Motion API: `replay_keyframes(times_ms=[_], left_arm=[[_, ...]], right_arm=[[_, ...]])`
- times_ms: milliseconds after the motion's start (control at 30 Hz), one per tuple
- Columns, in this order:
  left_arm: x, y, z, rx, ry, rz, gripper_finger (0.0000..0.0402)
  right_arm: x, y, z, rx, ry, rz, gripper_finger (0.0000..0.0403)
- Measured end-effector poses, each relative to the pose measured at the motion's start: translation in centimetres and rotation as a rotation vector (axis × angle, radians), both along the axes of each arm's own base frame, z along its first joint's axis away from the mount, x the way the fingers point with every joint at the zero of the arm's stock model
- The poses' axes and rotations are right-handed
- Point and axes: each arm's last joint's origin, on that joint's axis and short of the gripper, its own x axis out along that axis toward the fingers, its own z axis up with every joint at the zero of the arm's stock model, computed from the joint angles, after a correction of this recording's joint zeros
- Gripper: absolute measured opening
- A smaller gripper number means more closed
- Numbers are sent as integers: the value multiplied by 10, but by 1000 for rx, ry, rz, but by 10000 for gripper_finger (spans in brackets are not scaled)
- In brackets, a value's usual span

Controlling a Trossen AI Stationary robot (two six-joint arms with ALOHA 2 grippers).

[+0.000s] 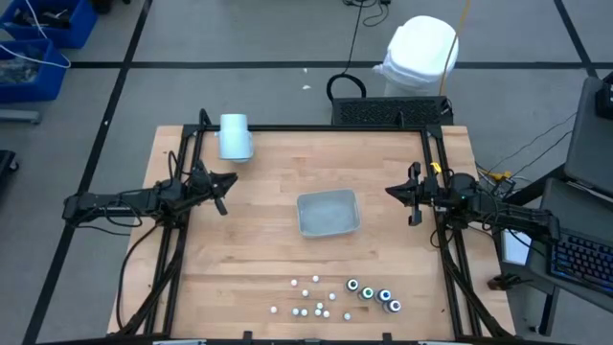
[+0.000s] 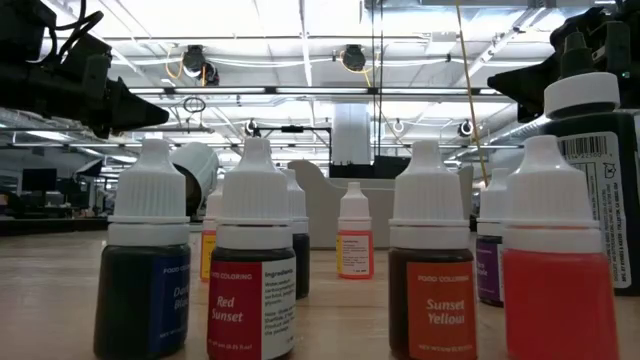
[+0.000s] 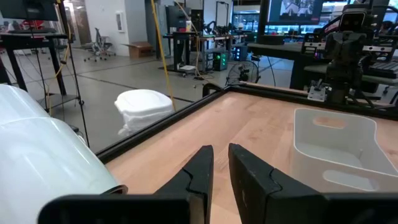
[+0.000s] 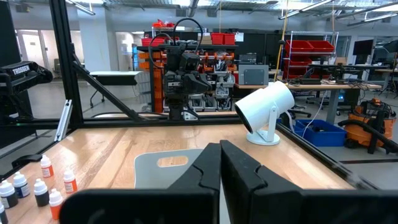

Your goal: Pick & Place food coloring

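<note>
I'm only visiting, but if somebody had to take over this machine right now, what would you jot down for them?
Left gripper: nearly shut, holding nothing, raised at the table's left side.
Right gripper: shut, empty, raised at the right side.
Small food coloring bottles, dark ones and whitish-capped ones: all standing loose on the wooden table near its front edge.
Translucent grey-blue rectangular tray: mid-table, nothing in it.
Pale blue cylinder: at the far left corner of the table.
Done: nothing yet.
Left: every bottle has yet to be picked and placed, probably into the tray.

In the low view, one food coloring bottle (image 2: 252,268) reads "Red Sunset" under "FOOD COLORING", and another bottle (image 2: 432,270) reads "Sunset Yellow".
</note>
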Motion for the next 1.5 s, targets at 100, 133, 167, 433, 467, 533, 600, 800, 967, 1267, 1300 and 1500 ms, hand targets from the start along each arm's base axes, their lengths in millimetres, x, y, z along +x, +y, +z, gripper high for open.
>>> replay_keyframes(times_ms=[100, 133, 167, 433, 467, 533, 600, 800, 967, 1267, 1300, 1500], left_arm=[[0, 0, 0, 13, 4, 0, 56], [0, 0, 1, 30, 10, -1, 56], [0, 0, 1, 44, 16, -2, 56], [0, 0, 1, 136, 69, -4, 56], [0, 0, 1, 137, 69, -4, 56], [0, 0, 1, 132, 66, -4, 56], [0, 0, 1, 129, 64, -4, 56], [0, 0, 1, 107, 52, -3, 56], [0, 0, 1, 18, 2, -1, 56], [0, -1, 3, -71, -67, -19, 56], [0, -1, 3, -83, -80, -22, 56], [0, -1, 10, -124, -179, -35, 56]], right_arm=[[0, 0, 0, 0, 0, 0, 0], [0, 0, 0, 0, 0, 0, 0], [0, 0, 0, 0, 0, 0, 0], [0, 0, 0, 0, 0, 0, 0], [0, 0, 0, 0, 0, 0, 0], [0, 0, 0, 0, 0, 0, 0], [0, 0, 0, 0, 0, 0, 0], [0, 0, 0, 0, 0, 1, 0], [0, 0, 0, 0, 0, 3, 0], [0, 0, 0, 0, 0, 3, 0], [0, 0, 0, 0, 0, 3, 0], [0, 0, 0, 0, 0, 3, 0]])
